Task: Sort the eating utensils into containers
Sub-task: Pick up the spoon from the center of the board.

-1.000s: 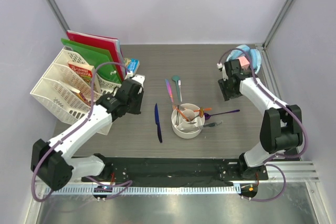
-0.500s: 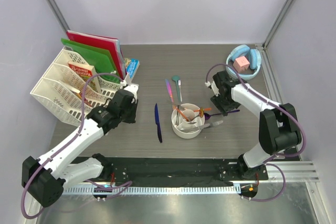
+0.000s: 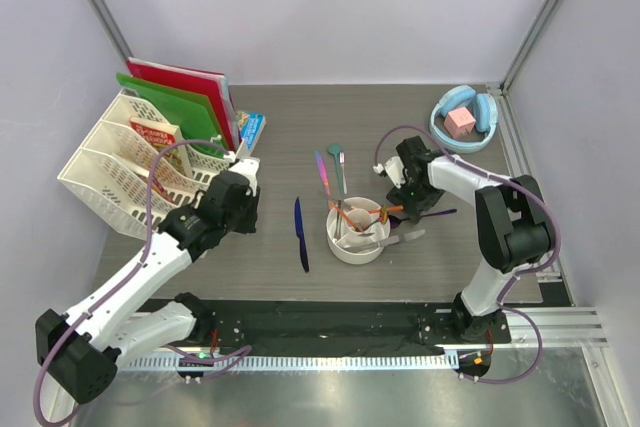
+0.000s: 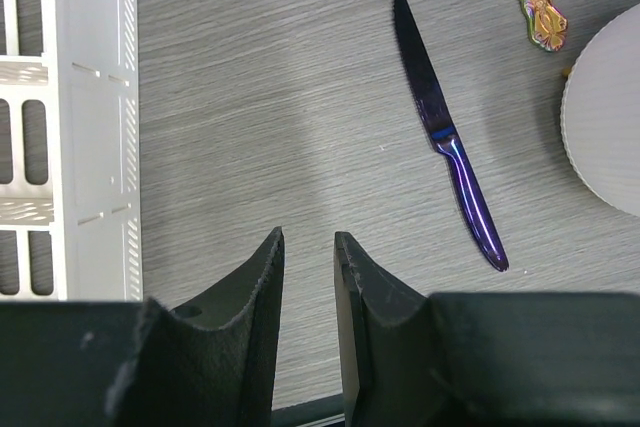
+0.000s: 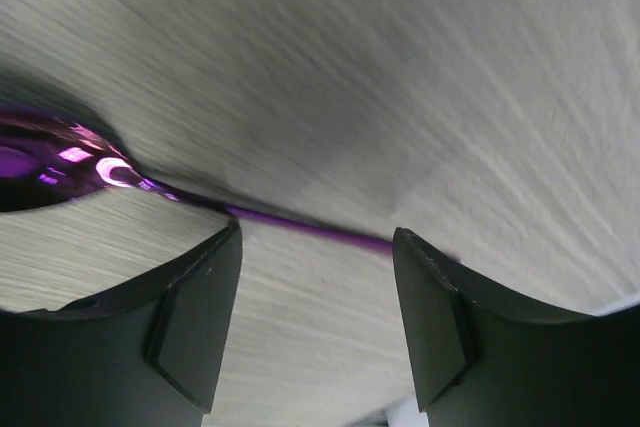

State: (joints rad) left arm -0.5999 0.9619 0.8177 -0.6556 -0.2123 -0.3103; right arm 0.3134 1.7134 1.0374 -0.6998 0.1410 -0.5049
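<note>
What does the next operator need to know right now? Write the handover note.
Left pincer: open, empty, hovering over the table left of the blue knife.
Right pincer: open, straddling the purple spoon at its handle, not yet closed.
Done: several utensils, orange pieces among them, sit in the white cup.
Left: purple spoon, blue knife, plus the iridescent piece and teal piece lying beyond the cup.

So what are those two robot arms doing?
They are sorting cutlery into the small white round divided cup, which already holds some pieces. The right gripper is open, fingers either side of the shiny purple spoon on the table, not yet gripping. The left gripper holds nothing, hovering near the dark blue knife.
</note>
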